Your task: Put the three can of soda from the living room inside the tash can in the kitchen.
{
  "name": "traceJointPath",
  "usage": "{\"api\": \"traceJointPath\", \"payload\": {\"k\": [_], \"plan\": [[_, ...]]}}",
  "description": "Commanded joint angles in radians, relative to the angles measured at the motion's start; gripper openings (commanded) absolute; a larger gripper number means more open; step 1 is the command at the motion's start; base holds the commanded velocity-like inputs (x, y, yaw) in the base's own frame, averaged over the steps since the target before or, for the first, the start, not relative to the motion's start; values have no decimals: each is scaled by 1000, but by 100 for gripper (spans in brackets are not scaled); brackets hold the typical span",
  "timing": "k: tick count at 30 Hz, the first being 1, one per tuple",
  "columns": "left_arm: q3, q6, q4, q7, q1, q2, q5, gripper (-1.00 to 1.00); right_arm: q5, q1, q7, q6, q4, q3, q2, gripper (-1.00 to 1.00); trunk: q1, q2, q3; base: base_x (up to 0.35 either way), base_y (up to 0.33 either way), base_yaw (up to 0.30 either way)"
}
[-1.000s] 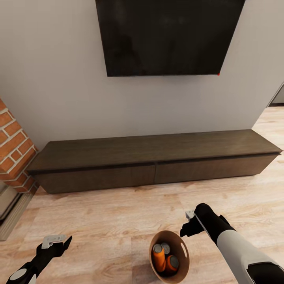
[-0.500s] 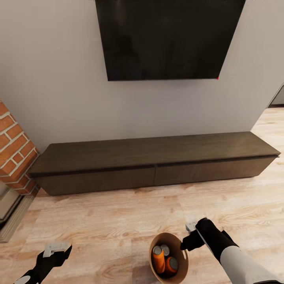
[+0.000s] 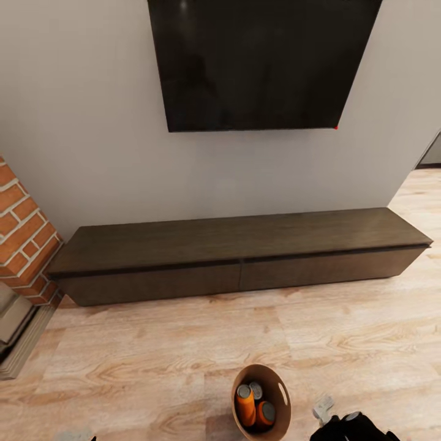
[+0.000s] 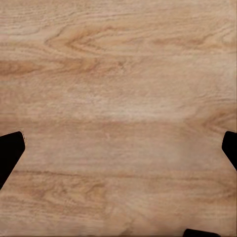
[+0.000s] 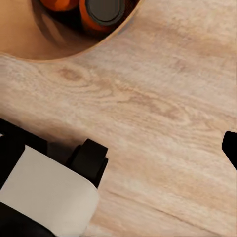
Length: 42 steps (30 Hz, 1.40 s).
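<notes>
The tash can (image 3: 274, 376), coppery-brown inside, stands on the plank floor near the bottom of the head view. In it are two orange cans of soda (image 3: 245, 405) (image 3: 266, 414) and the grey top of a third can (image 3: 256, 389). My right gripper (image 3: 324, 409) is low to the bin's right and apart from it. In the right wrist view it (image 5: 121, 143) is open over bare floor, with the bin's wall (image 5: 29, 42) and an orange can (image 5: 103, 10) beyond it. My left gripper (image 4: 118, 148) is open over bare floor with nothing between its fingers.
A long dark wooden TV bench (image 3: 239, 251) runs along the white wall under a black wall TV (image 3: 257, 61). The red brick fireplace (image 3: 21, 239) juts in at the left. Wood floor (image 3: 153, 355) stretches between the bench and the bin. Part of my white-and-black body (image 5: 44, 197) shows beside the right gripper.
The right gripper has drawn back from the bin's rim toward me. The left arm has dropped almost out of the head view. The camera has shifted slightly. The bin and cans stay put.
</notes>
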Motion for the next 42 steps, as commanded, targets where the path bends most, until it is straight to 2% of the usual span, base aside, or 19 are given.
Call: {"api": "traceJointPath", "payload": {"k": [1, 4, 5, 8, 11, 15, 16, 18, 20, 21, 26, 32, 37, 42], "plan": [[-2, -10, 11, 0, 0, 0, 0, 100, 0, 2, 0, -34, 21, -1, -8, 100, -4, 7, 3, 0, 0, 0], [-7, -36, 33, 0, 0, 0, 0, 100, 0, 6, 0, -129, 82, -2, -36, 100, -15, 28, 13, 0, 0, 0], [-10, -56, 41, -1, 1, 0, -1, 100, 0, 7, 0, -186, 118, -2, -51, 100, -19, 35, 16, 0, 0, 0], [-19, -82, 51, -3, 1, 0, -2, 100, 0, 10, 0, -270, 164, -3, -65, 100, -31, 56, 25, 0, 0, 0], [-54, -118, 87, -4, 2, -3, -2, 100, 4, 36, 4, -420, 233, -2, -86, 100, -42, 77, 35, 0, 0, 0], [-73, -146, 105, -5, 2, -15, -2, 100, 6, 72, 4, -510, 260, -2, -102, 100, -58, 105, 47, 0, 0, 0], [-80, -153, 110, -5, 2, -23, -2, 100, 4, 85, 4, -535, 267, -2, -114, 100, -61, 112, 50, 0, 0, 0], [-86, -158, 114, -5, 2, -31, -2, 100, 3, 94, 3, -553, 272, -2, -125, 100, -69, 126, 57, 0, 0, 0], [-105, -163, 125, -5, 2, -42, -2, 100, 1, 102, 2, -569, 276, -2, -136, 100, -77, 140, 63, 0, 0, 0], [-126, -164, 132, -4, 2, -47, -2, 100, 1, 104, 2, -575, 278, -2, -140, 100, -81, 147, 66, 0, 0, 0], [-175, -168, 144, -3, 2, -55, -1, 100, 0, 109, 2, -583, 281, -1, -145, 100, -100, 182, 82, 0, 0, 0], [-184, -171, 146, -3, 2, -56, 0, 100, -1, 109, -10, -584, 282, -9, -149, 100, -123, 224, 100, 0, 0, 0], [-186, -171, 146, -2, 2, -57, 0, 100, -2, 109, -67, -583, 283, -24, -149, 100, -142, 259, 116, 0, 0, 0], [-186, -171, 146, 0, 2, -59, -1, 100, -3, 109, -84, -583, 283, -30, -148, 100, -161, 294, 132, 0, 0, 0]]}}
